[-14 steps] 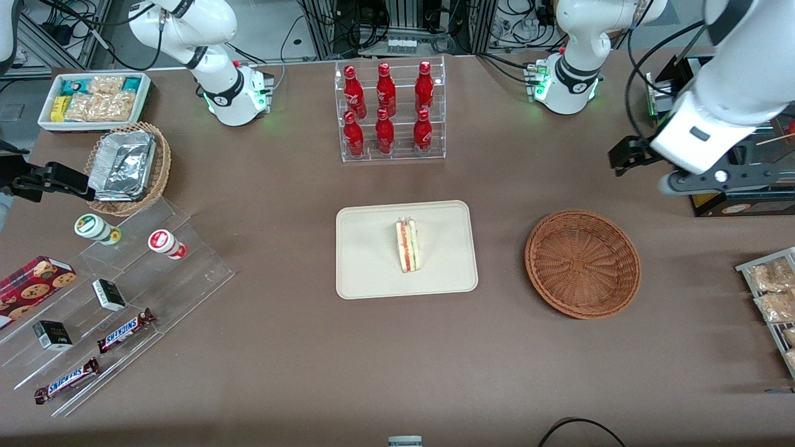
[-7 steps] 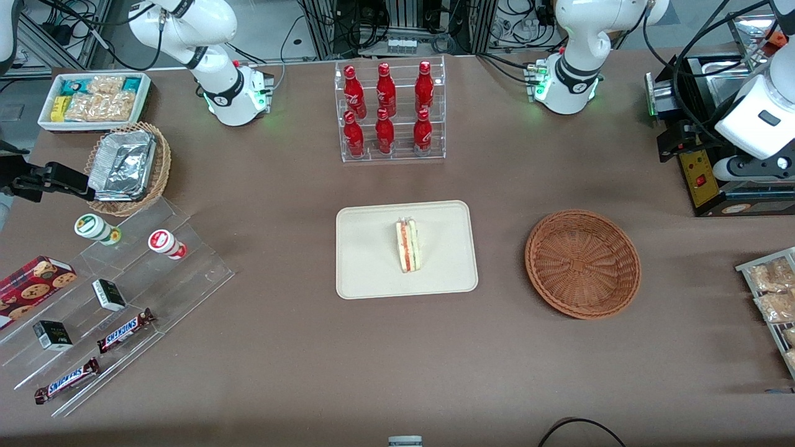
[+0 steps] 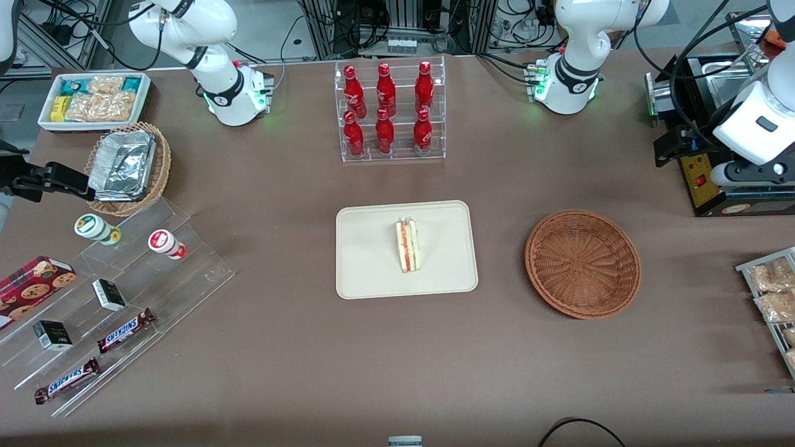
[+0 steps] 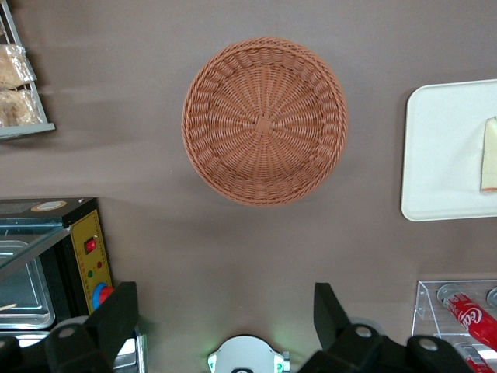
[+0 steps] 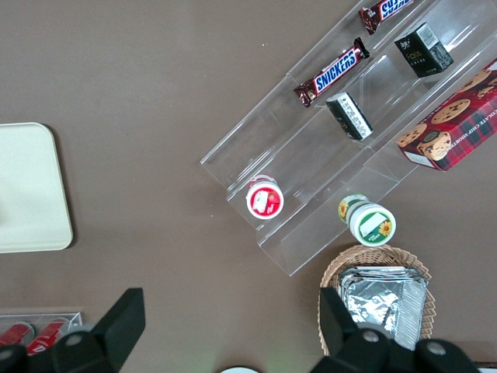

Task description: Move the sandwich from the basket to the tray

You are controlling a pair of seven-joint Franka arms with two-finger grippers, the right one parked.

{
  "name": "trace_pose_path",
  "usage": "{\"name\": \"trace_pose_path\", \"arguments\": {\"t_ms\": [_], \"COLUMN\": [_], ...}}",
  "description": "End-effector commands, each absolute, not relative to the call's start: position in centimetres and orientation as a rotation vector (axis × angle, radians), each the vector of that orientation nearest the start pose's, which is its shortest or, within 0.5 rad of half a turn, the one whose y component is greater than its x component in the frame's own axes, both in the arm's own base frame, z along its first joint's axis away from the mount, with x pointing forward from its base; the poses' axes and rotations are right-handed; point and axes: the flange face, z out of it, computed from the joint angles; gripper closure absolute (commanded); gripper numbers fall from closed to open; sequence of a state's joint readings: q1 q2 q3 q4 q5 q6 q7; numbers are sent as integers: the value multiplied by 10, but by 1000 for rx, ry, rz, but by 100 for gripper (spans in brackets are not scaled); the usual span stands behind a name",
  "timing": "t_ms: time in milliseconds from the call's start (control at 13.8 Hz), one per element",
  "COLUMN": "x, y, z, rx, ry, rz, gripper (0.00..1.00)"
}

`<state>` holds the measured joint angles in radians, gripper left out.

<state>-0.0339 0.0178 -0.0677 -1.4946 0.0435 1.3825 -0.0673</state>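
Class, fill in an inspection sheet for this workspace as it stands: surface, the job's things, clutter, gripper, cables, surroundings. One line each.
Surface: brown table, no spills seen.
Job's things: sandwich lies on the tray; the basket holds nothing.
Clutter: rack of red bottles; clear stepped stand with Snickers bars and small boxes; tan wicker basket with foil containers; white box of snack packets; snack packets on a rack.
Gripper: gripper is open, holds nothing, raised above the table, nearer to the front camera than the basket, at the working arm's end.
Cables: black cables hang by the working arm; one loop at the table's near edge.
Surroundings: metal appliance with yellow panel; equipment racks past the table.
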Motion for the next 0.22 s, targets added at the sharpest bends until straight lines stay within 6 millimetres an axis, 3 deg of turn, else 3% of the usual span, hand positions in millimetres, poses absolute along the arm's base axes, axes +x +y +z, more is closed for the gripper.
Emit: {"name": "trace_pose_path", "arguments": {"t_ms": [0,145], "x": [547,547], "y": [-45,-43], "z": [636,636], "rx": [-3102,-3093], "ry": [57,55], "rz": [185,186], "gripper": [0,0]}}
